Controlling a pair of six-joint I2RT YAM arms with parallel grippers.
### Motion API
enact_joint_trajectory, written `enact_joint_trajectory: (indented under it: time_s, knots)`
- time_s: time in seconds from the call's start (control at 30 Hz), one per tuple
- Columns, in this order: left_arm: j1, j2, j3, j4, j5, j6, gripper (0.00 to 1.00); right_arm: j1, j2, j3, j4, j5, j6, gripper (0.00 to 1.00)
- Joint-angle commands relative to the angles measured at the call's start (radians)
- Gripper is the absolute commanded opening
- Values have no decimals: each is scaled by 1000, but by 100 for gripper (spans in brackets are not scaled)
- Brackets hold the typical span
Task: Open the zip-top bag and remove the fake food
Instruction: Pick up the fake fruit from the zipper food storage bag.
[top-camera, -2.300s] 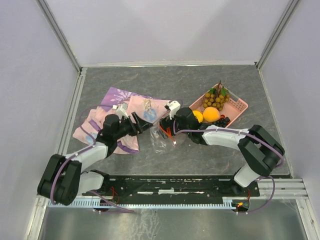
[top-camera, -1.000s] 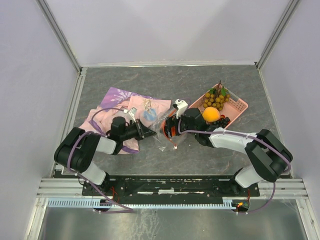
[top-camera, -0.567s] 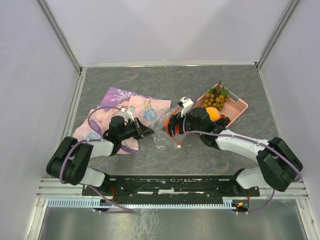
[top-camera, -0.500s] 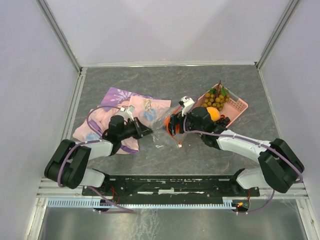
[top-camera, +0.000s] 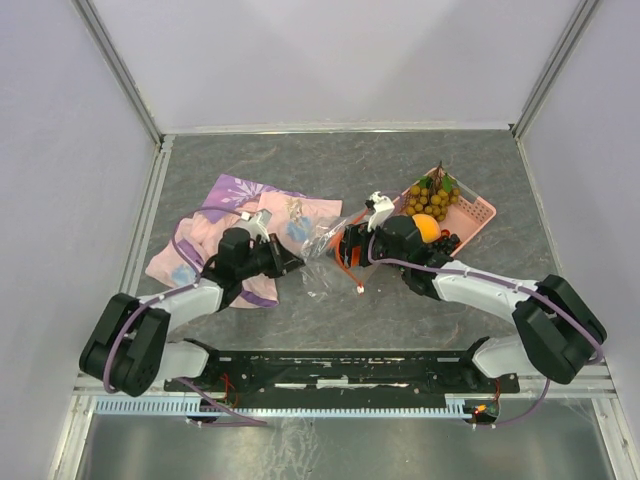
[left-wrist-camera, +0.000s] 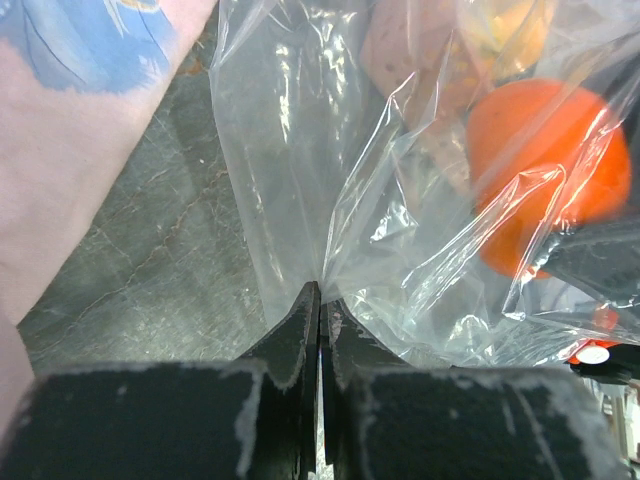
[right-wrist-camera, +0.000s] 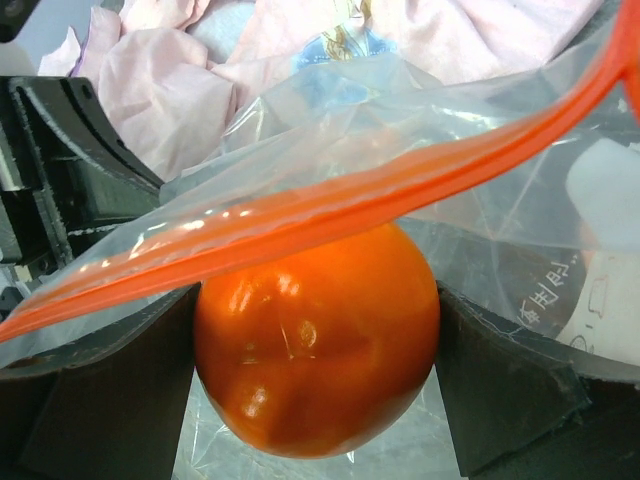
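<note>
Plastic bag (left-wrist-camera: 290, 170) pinched in left claw (left-wrist-camera: 319, 297), right claw (right-wrist-camera: 318, 345) apparently gripping one orange fruit (right-wrist-camera: 310, 320)

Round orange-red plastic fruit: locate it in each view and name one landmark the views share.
Top external: round orange-red plastic fruit at centre, in the right gripper.
Left wrist: the fruit upper right, behind clear film.
Right wrist: the fruit at centre, under the orange-red zip strip.
Shared landmark: the clear crinkly zip-top bag.
</note>
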Motion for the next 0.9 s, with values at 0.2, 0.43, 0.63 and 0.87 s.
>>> enact_joint_trajectory:
  time_s: [0.2, 0.43, 0.63, 0.87]
  knots:
    - [-16, -175, 71, -204, -146, 187, 3, -18, -12, -76, 191, 76, 206, 40]
    - [-17, -204, 47, -206, -167, 186, 3, -45, -35, -135, 298, 74, 328, 40]
    - [-23, -234, 86, -254, -175, 233, 3, -59, 42, -177, 480, 44, 477, 40]
    - [-45, -287, 116, -328, -232, 278, 3, -65, 123, -175, 626, 15, 605, 39]
